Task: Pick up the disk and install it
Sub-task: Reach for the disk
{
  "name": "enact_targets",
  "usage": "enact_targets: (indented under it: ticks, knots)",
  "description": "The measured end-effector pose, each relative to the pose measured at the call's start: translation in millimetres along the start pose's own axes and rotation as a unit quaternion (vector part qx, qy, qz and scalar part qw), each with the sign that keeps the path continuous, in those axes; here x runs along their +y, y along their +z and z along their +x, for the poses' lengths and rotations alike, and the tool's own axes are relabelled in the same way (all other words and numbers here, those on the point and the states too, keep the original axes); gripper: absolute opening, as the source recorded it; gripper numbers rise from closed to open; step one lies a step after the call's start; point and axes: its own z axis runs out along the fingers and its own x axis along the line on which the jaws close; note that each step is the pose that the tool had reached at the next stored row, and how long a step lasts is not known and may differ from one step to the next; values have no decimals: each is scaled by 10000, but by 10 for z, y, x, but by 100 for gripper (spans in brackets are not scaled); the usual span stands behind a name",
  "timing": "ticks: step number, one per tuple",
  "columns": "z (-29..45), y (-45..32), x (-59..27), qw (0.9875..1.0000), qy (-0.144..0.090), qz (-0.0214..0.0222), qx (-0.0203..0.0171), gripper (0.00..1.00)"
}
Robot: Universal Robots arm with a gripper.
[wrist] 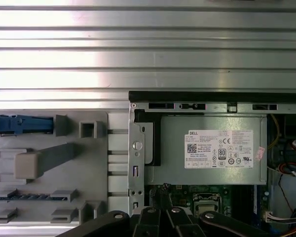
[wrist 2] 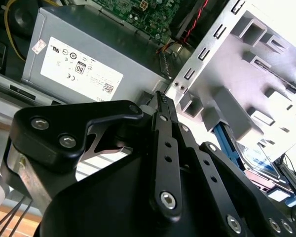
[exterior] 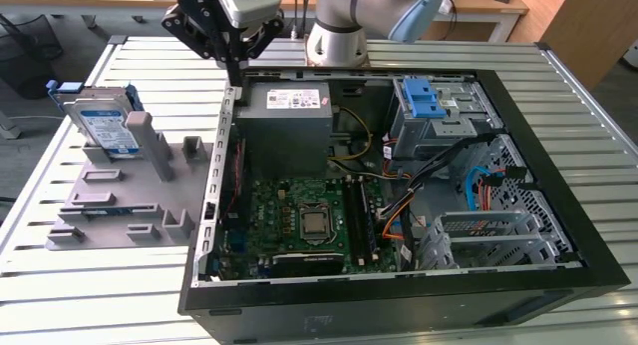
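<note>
The disk (exterior: 104, 125) is a silver hard drive with a white-and-blue label and a blue bracket. It stands tilted on edge in a slot at the far end of the grey fixture (exterior: 125, 196), on the exterior view's left. In the first wrist view its blue bracket edge (wrist: 22, 123) shows from above, and in the second wrist view part of its label (wrist 2: 259, 160) shows behind a fixture post. My gripper (exterior: 236, 75) hangs over the case's back corner beside the power supply, to the right of the disk and apart from it. Its black fingers (wrist 2: 161, 106) are shut together on nothing.
An open black computer case (exterior: 558, 210) lies on the slatted metal table (exterior: 149, 50). It holds a grey power supply (exterior: 289, 117), a motherboard (exterior: 309, 218), a drive cage with a blue latch (exterior: 420, 98) and loose cables. The arm's base (exterior: 339, 31) stands behind the case.
</note>
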Motion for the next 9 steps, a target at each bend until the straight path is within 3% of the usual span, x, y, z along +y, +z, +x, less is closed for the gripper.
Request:
enact_targets:
  ticks: [9]
  knots:
    - [43, 0, -1, 10000, -1, 0, 0, 11]
